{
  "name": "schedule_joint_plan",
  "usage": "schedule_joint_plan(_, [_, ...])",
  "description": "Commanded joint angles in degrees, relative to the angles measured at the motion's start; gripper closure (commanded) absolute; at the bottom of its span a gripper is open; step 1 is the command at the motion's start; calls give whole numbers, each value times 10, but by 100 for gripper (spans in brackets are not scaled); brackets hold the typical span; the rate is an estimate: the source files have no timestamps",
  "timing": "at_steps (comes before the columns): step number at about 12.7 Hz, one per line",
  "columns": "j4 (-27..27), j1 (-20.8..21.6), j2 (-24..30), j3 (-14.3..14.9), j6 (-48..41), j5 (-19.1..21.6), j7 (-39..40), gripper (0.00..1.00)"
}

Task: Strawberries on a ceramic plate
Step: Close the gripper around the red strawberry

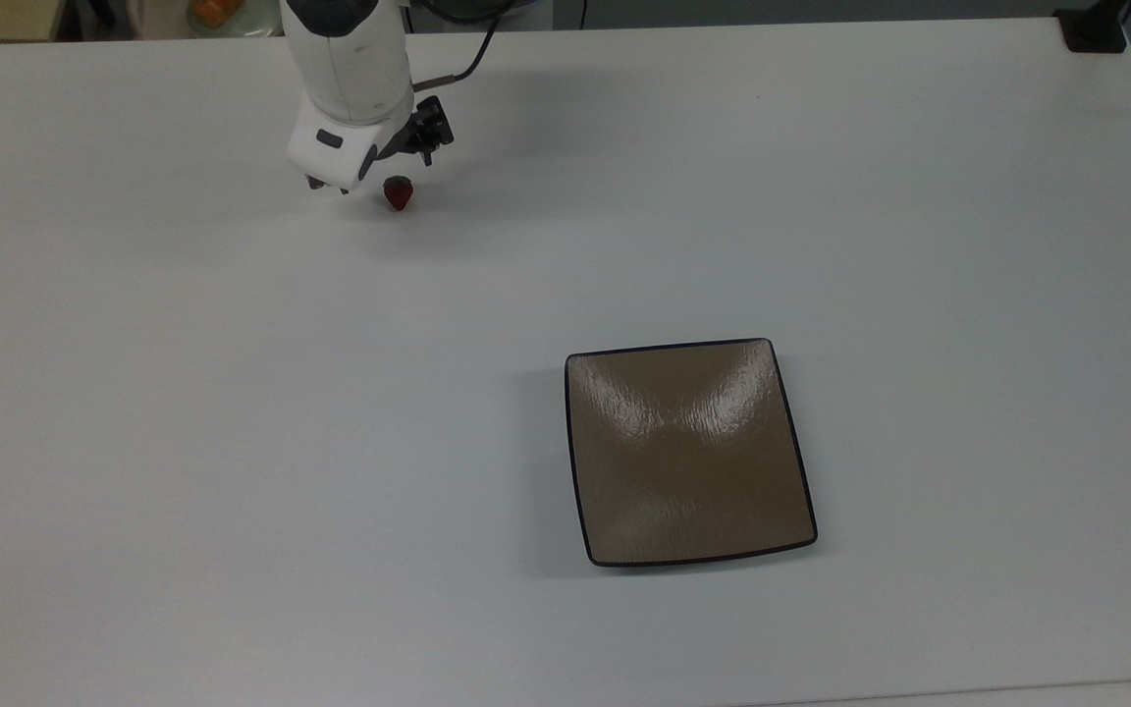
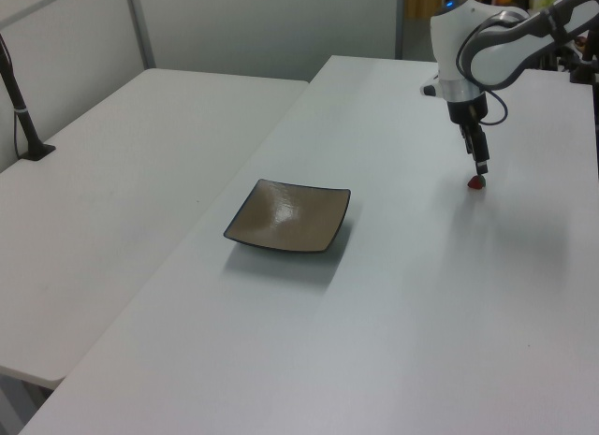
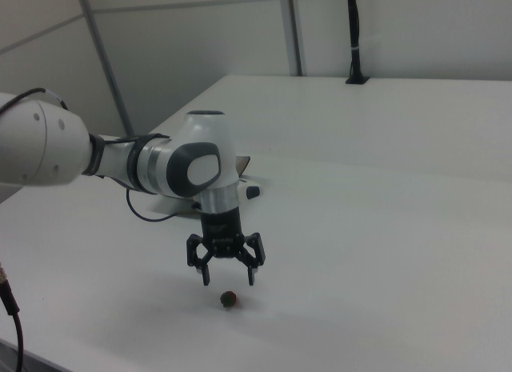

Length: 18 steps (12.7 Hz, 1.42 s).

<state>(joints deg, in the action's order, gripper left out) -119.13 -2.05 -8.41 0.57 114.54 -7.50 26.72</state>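
Hovering over the fruit, nothing picked up yet

Spreading two-finger gripper [image 3: 227, 277] wide just above small red strawberry [image 1: 398, 192], lying on white tabletop [image 1: 232, 412] toward 10 o'clock, well apart from bare square glossy brown ceramic plate [image 1: 689, 450]; grasping, carrying, placing remaining.

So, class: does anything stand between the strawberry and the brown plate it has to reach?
Nothing visible does. The strawberry lies on bare white table, and the stretch to the plate holds nothing. The open end effector hangs just above the berry.
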Motion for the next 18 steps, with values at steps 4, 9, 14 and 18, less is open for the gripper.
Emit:
schedule_joint_plan(4, [-88,-3,19,6,139,-12,11,0])
schedule_joint_plan(9, [-100,-2,18,6,158,-12,11,25])
schedule_joint_plan(14, [-97,-3,19,6,134,-11,11,82])
schedule_joint_plan(18, [-86,-4,35,7,111,-9,11,90])
